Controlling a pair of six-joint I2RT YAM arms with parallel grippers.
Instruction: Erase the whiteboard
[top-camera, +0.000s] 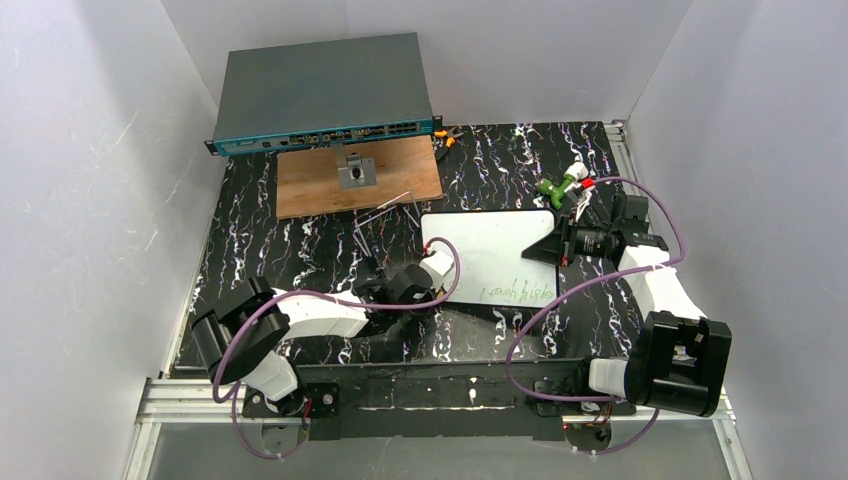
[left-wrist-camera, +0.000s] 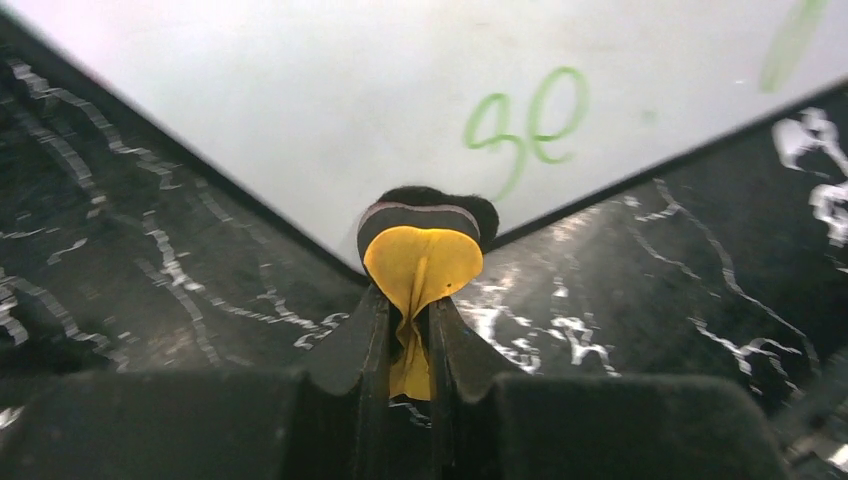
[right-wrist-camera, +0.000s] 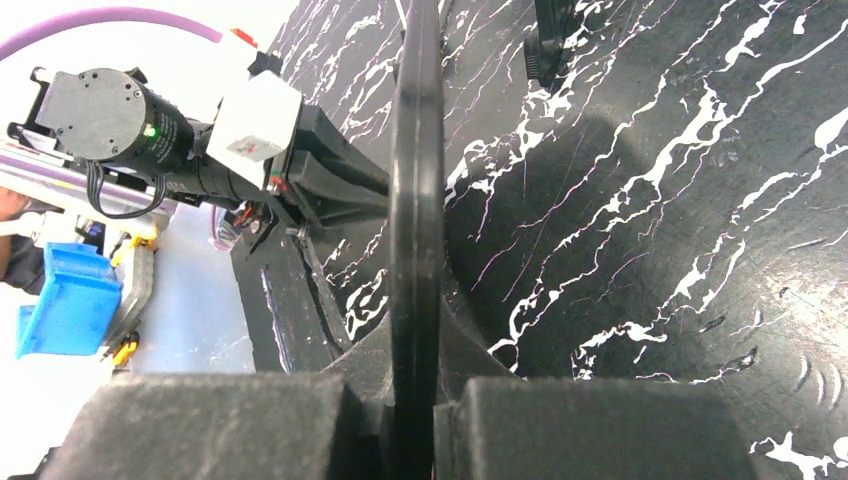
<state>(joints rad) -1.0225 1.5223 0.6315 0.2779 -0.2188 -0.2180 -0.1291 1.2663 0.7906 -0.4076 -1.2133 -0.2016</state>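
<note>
The whiteboard (top-camera: 490, 250) is held up over the black marbled table, with green handwriting (top-camera: 515, 291) near its front edge. My left gripper (top-camera: 440, 268) is shut on a yellow eraser (left-wrist-camera: 420, 262) with a black felt face. The eraser rests at the board's near left corner (left-wrist-camera: 350, 90), close to green marks (left-wrist-camera: 520, 125). My right gripper (top-camera: 556, 248) is shut on the board's right rim, which shows edge-on in the right wrist view (right-wrist-camera: 417, 180) between the fingers (right-wrist-camera: 415, 350).
A grey network switch (top-camera: 320, 95) stands at the back. A brown wooden panel (top-camera: 320, 185) with a metal bracket (top-camera: 356, 172) lies in front of it. A thick green and white object lies right of the board's far corner. A thin wire frame (top-camera: 385, 215) stands left of the board.
</note>
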